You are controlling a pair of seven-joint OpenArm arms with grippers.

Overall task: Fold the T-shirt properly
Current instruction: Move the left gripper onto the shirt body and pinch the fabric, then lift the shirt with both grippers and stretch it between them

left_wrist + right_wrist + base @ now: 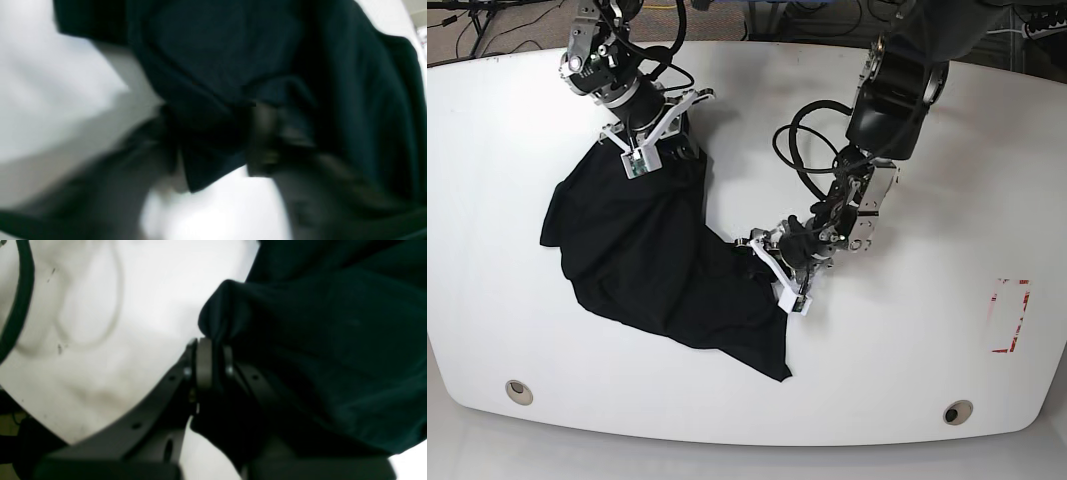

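The black T-shirt [642, 270] lies crumpled on the white table [927, 350], stretched from upper left to a corner near the front middle. My right gripper [672, 140] is at its upper end; the right wrist view shows it [213, 350] shut on a bunched fold of the T-shirt [333, 340]. My left gripper [765, 258] is low at the cloth's right edge. In the blurred left wrist view a fold of the T-shirt [233, 50] sits between the fingers of this gripper [213, 146]. They are still closing and do not pinch it yet.
A red outlined mark [1010, 315] is on the table at the right. Two round holes [519, 391] [957, 411] sit near the front edge. A black cable loop [799, 150] hangs beside the left arm. Floor cables lie beyond the table's far edge.
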